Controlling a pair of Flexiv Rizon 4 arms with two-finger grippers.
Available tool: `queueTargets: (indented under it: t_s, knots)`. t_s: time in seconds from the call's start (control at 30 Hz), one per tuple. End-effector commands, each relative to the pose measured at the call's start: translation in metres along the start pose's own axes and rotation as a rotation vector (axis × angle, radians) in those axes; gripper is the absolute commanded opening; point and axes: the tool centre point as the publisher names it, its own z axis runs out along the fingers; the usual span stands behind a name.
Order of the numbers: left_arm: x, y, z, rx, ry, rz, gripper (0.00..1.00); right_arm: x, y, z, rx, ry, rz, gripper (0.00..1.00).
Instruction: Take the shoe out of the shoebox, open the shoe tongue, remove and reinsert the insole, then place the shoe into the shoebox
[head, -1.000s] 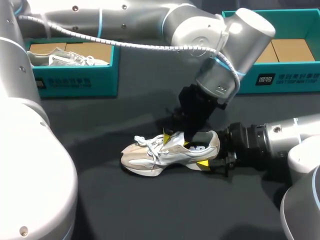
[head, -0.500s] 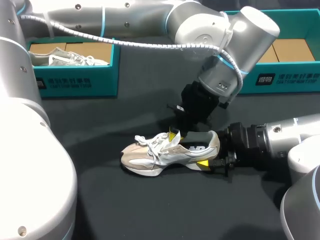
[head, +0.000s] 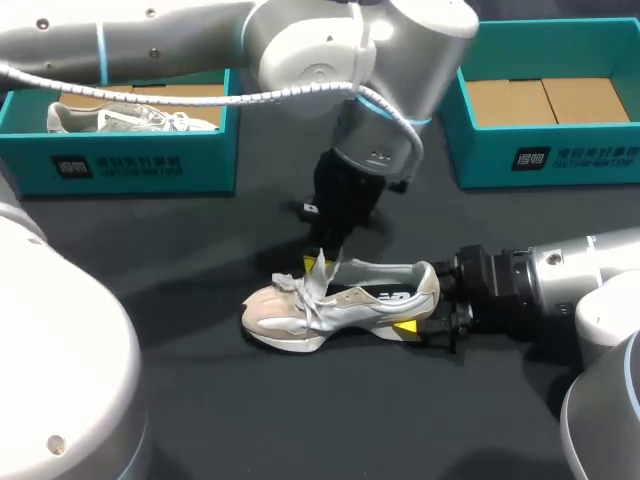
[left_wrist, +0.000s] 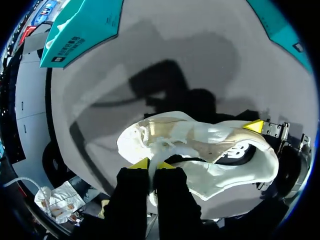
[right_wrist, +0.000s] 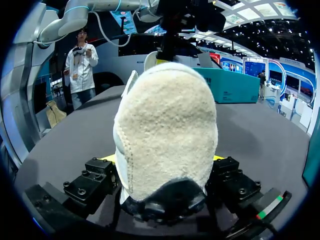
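A white and beige sneaker (head: 330, 305) stands upright on the dark table, toe toward my left. My left gripper (head: 320, 263) hangs over its laces, shut on the shoe tongue (head: 327, 277), which stands lifted. In the left wrist view the white tongue (left_wrist: 172, 150) runs up between the yellow tips of the left gripper (left_wrist: 153, 164). My right gripper (head: 418, 305) reaches in from the right, its fingers on both sides of the heel. In the right wrist view the fuzzy heel of the sneaker (right_wrist: 165, 125) fills the space between the right gripper (right_wrist: 163, 159) fingers.
A teal shoebox (head: 130, 160) at the back left holds another white shoe (head: 130, 118). A second teal shoebox (head: 545, 155) at the back right shows only its cardboard floor. Bare dark table lies in front of the sneaker.
My left gripper moved from the shoe's heel opening toward the laces, shut on the tongue and lifted it. The right arm and the sneaker stayed put.
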Motion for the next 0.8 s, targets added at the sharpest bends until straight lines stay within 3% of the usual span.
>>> queueTargets:
  t_s: [0.03,0.3,0.47,0.6,0.8]
  knots:
    - [-0.044,0.003,0.013,0.013,0.226,0.002,0.00,0.001,0.001,0.002,0.007,0.000,0.001,0.00]
    - [-0.050,0.004,0.038,0.022,0.200,0.015,0.00,0.001,0.001,0.002,0.007,0.000,0.001,0.00]
    - [-0.045,0.007,0.047,0.035,0.168,0.012,0.21,0.001,0.001,0.002,0.007,0.000,0.001,0.00]
    - [-0.043,0.009,0.054,0.043,0.150,0.012,0.45,0.001,0.001,0.002,0.007,0.000,0.001,0.00]
    - [-0.051,0.015,0.067,0.047,0.113,0.014,0.50,0.001,0.001,0.002,0.007,0.000,0.001,0.00]
